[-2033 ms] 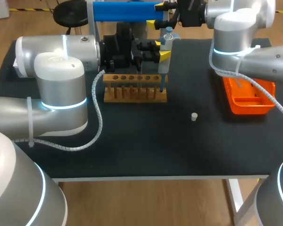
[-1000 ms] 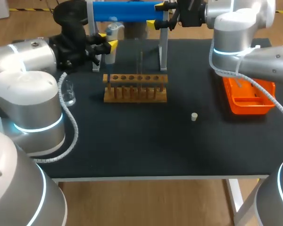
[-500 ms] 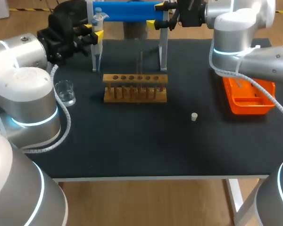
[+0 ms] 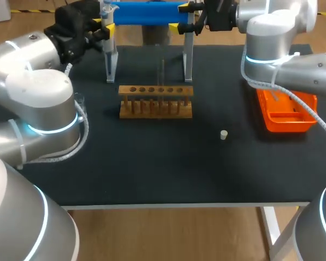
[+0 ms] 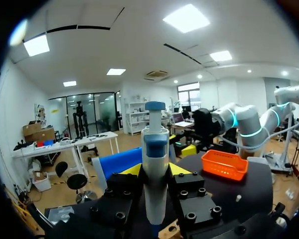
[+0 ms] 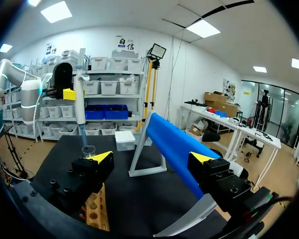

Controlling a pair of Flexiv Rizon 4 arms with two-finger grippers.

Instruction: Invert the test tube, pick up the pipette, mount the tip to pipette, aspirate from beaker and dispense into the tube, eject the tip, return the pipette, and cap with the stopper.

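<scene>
Left tool (image 4: pixel 105 25), clamped on pipette (image 5: pixel 155 164), has moved to left end of stand (image 4: pixel 146 13); right tool (image 6: pixel 152 162) apart at right end. Rack (image 4: pixel 155 101), stopper (image 4: pixel 223 135), tray (image 4: pixel 285 114) on bench (image 4: pixel 152 163).

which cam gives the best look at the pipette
Left wrist view: the pipette stands upright, large and close, in the left gripper. Head view catches it at the table's far edge; right wrist view shows it small and distant.

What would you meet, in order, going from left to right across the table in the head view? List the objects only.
The pipette held in the left gripper → wooden test tube rack → stopper → orange tray.
</scene>
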